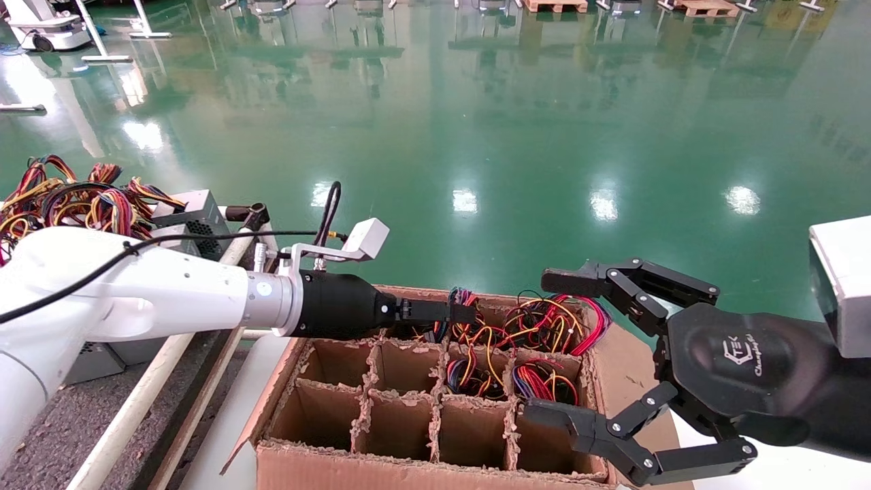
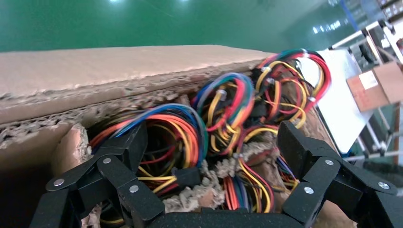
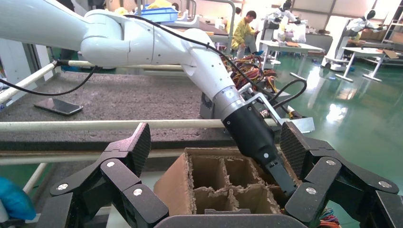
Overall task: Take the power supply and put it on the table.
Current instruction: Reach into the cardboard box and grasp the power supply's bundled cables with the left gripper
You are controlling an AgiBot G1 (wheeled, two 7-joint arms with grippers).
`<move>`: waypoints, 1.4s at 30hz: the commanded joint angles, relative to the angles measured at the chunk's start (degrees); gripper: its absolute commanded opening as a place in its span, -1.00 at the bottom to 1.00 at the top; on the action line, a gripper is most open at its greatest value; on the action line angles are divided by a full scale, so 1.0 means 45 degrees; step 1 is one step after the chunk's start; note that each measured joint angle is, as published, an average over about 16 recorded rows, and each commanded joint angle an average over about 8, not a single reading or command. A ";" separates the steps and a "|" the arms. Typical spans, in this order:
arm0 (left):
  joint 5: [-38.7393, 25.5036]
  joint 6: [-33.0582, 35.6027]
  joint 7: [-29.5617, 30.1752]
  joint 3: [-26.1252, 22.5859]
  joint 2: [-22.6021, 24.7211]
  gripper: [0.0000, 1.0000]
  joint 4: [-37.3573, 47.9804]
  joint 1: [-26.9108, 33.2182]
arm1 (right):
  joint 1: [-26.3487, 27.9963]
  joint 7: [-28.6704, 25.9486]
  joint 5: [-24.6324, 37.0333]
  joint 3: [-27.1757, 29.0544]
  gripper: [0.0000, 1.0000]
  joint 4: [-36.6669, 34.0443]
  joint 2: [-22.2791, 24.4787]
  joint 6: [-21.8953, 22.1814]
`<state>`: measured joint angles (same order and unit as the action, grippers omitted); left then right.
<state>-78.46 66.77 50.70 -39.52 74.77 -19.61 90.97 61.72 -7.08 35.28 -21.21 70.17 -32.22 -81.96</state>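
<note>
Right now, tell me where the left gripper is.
In the head view, the left gripper reaches into the carton's far row, among the coloured wires.

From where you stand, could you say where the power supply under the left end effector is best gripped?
Come from straight above: the carton dividers wall in the power supply, and only its wire bundle shows, so probably grip there.

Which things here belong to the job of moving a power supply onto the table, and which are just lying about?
Belong to the job:
- left gripper, open, over the wire bundles in the carton
- the table
- the power supplies already on the table
- cardboard carton

Just lying about:
- phone on the table
- right gripper, open, beside the carton
</note>
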 commanded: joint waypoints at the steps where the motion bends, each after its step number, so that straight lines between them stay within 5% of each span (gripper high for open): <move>1: 0.0002 -0.0168 0.0166 0.0008 0.0068 0.40 0.0097 -0.0016 | 0.0000 0.0000 0.0000 0.0000 1.00 0.0000 0.0000 0.0000; 6: 0.0077 -0.0533 0.0430 0.0075 0.0088 -0.82 0.0102 -0.0069 | 0.0000 0.0000 0.0000 0.0000 1.00 0.0000 0.0000 0.0000; 8: 0.0107 -0.0608 0.0492 0.0096 0.0065 -1.00 0.0042 -0.0105 | 0.0000 0.0000 0.0000 0.0000 1.00 0.0000 0.0000 0.0000; 42: -0.0247 -0.1239 0.1494 -0.0121 -0.0867 -1.00 -0.2643 -0.1352 | 0.0000 0.0000 0.0000 0.0000 1.00 0.0000 0.0000 0.0000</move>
<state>-79.57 61.17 57.37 -40.06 70.94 -31.40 84.93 61.72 -7.08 35.28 -21.21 70.17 -32.22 -81.96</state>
